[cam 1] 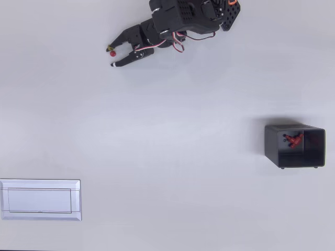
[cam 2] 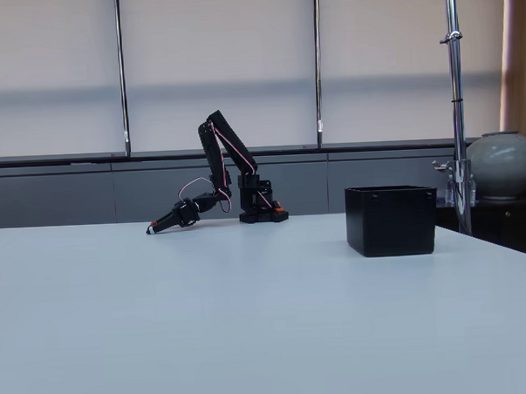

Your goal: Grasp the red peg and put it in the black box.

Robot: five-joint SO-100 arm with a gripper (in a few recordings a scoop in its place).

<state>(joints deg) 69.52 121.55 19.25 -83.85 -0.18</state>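
In the overhead view a tiny red peg (cam 1: 112,53) lies on the white table near the top left, between the two spread fingers of my black gripper (cam 1: 111,56), close to the upper fingertip. The gripper is open and reaches left from the arm at the top edge. In the fixed view the gripper (cam 2: 151,229) is low over the table at the far side; the peg is too small to make out there. The black box (cam 1: 294,146) stands at the right, far from the gripper, with red pieces inside it. The box (cam 2: 391,219) also stands right of the arm in the fixed view.
A flat white tray (cam 1: 40,200) lies at the lower left in the overhead view. The arm's base (cam 2: 262,213) sits at the table's far edge. A metal pole (cam 2: 456,101) and a round vase (cam 2: 504,165) stand beyond the table at the right.
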